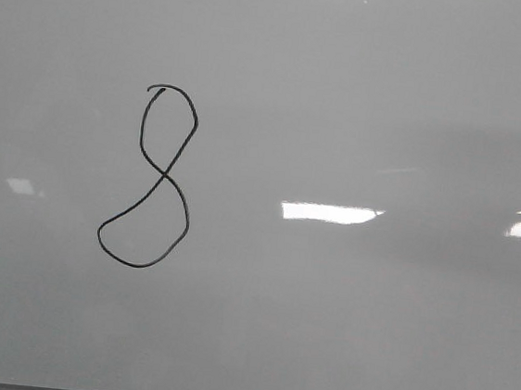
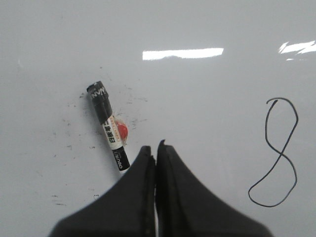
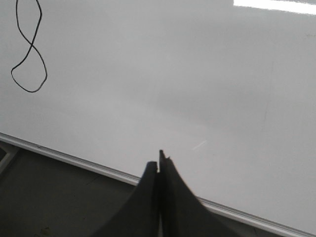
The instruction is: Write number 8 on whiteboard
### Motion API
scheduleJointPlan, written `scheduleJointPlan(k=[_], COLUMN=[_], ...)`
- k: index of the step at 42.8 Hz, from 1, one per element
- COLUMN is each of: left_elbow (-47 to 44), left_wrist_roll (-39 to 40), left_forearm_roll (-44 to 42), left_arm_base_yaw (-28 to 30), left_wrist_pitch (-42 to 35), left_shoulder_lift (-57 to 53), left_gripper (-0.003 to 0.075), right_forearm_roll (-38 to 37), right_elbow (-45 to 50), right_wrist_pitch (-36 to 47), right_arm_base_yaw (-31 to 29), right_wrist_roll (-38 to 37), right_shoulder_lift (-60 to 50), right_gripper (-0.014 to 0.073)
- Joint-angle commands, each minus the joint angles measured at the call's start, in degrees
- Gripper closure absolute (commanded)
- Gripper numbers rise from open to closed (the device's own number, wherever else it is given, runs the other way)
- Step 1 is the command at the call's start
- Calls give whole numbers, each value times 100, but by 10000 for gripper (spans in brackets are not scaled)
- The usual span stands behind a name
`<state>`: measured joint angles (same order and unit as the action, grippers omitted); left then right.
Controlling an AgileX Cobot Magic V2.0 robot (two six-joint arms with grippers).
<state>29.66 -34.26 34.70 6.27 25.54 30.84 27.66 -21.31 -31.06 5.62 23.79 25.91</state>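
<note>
Whiteboard [image 1: 364, 94] fills the front view. Black number 8 [image 1: 150, 179] drawn left of centre. Left gripper [image 2: 156, 150] jaws closed, empty; right gripper [image 3: 158, 165] jaws closed, empty. Marker [image 2: 108, 126] lies on board beside left fingertips.
</note>
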Motion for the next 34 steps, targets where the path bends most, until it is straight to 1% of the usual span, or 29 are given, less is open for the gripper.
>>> scheduleJointPlan(k=[1,27,29,31,34], left_elbow=[150,74,28,-50,-168], left_wrist_roll=[-1,-1,24,233,1054], left_forearm_roll=[96,116,-134,-425,-1170], left_arm_base_yaw=[4,4,-7,-21,-124], left_wrist_pitch=[-316,-393,-417,-382,-437], left_shoulder_lift=[-214,-261,-315,-407,-615], left_gripper=[741,741,741,741,741], right_forearm_roll=[64,64,64,64,64], right_elbow=[-154,-154,-154,-154,-154], right_wrist_pitch=[387,387,387,387,387], right_arm_base_yaw=[-41,-41,-41,-41,-41], right_wrist_roll=[36,36,36,36,36], right_shoulder_lift=[19,19,19,19,19], right_gripper=[650,650,650,650,650])
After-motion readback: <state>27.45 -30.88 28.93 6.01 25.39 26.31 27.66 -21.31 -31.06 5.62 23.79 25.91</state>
